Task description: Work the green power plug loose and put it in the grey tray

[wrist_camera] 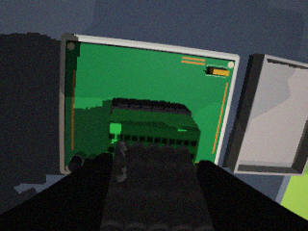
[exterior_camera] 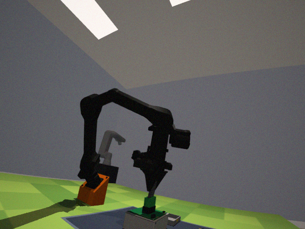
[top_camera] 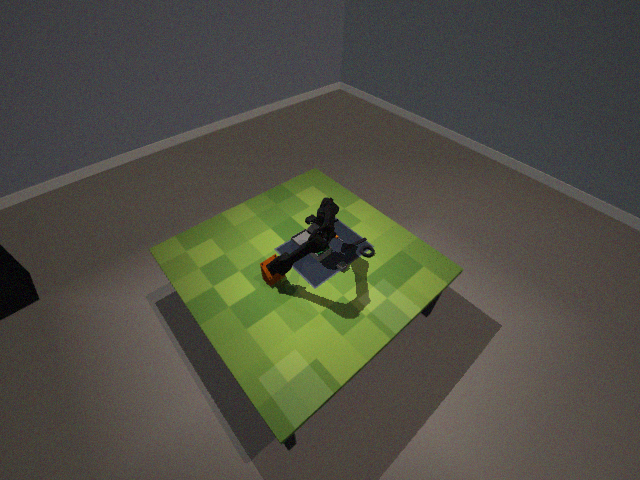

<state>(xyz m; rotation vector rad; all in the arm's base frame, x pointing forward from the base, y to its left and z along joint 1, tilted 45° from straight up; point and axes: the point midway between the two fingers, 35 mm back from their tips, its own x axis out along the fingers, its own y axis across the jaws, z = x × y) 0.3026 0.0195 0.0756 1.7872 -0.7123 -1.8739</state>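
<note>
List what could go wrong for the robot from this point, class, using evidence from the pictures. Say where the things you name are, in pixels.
The fingers (exterior_camera: 151, 191) grip only the top of the green plug (exterior_camera: 149, 201) (wrist_camera: 154, 126), so they might slip off. The plug stands in its black socket (exterior_camera: 148, 209); forcing it could drag the circuit board (exterior_camera: 137, 211) (wrist_camera: 144, 72).

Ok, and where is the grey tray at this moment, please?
In the wrist view, the grey tray is at the right side, next to the circuit board, on the dark blue mat.
</note>
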